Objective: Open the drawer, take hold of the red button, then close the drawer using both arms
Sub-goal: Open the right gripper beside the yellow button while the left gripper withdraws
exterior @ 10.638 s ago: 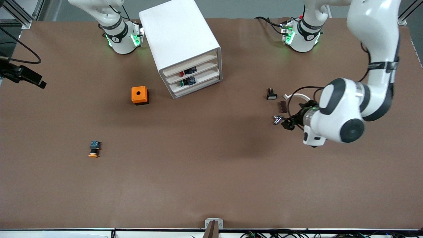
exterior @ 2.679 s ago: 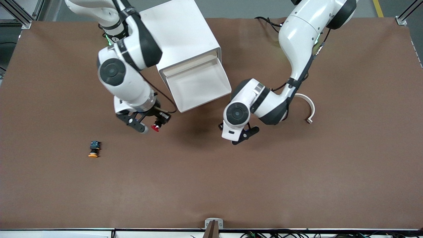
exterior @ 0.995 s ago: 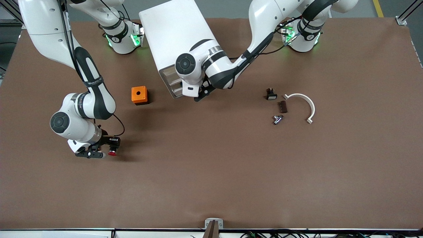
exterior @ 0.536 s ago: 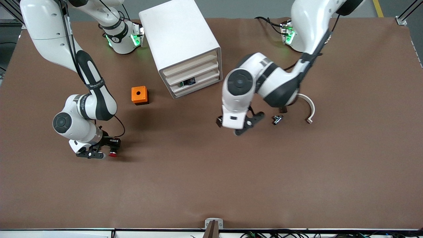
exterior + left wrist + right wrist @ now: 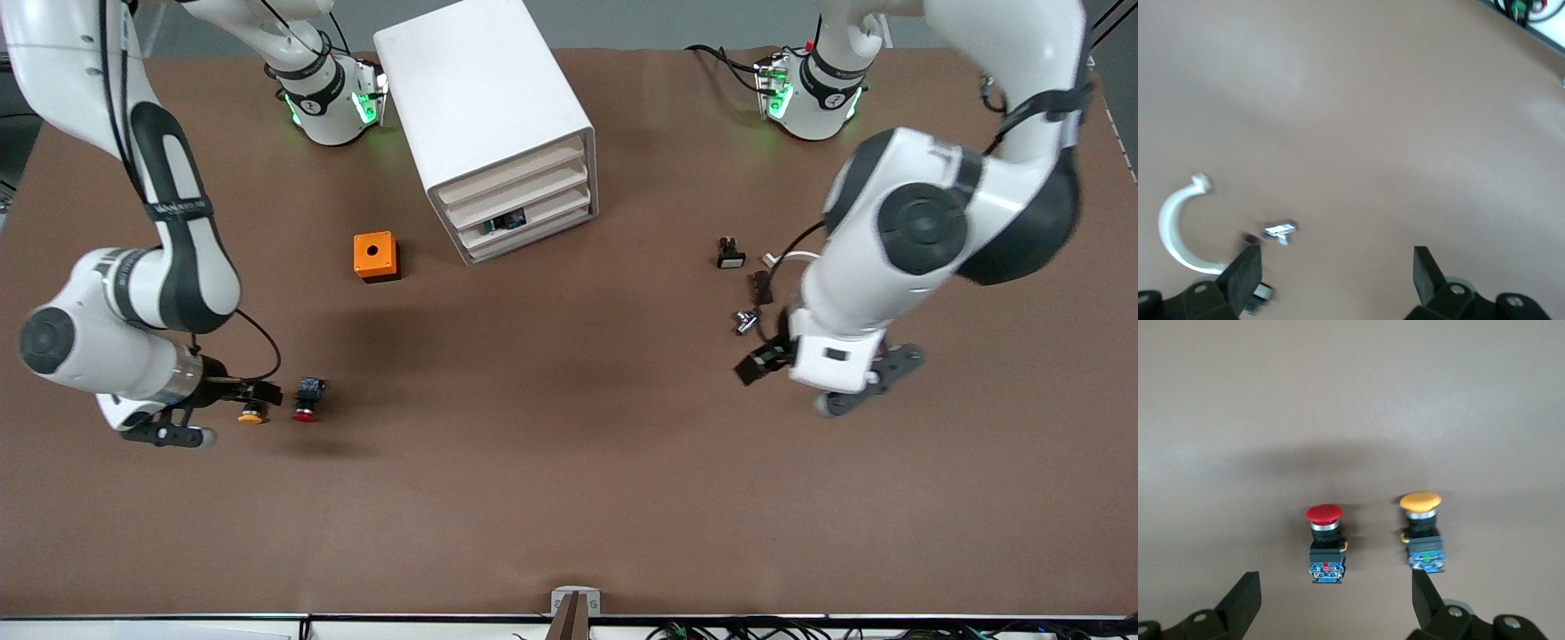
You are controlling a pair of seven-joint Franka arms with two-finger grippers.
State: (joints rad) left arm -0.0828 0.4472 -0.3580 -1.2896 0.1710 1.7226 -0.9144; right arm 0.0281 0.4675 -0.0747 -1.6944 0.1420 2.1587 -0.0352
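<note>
- I work in a robotics lab: my two white arms are bolted at the top edge of one wide table [image 5: 569,498] under a plain brown cover.
- Aluminium frame posts [image 5: 1098,31] stand at the table's corners, and loose cables [image 5: 729,629] run along its near edge.
- Test pieces lie spread out: a white drawer cabinet [image 5: 484,116], an orange box [image 5: 376,256], push buttons and small metal parts.
</note>
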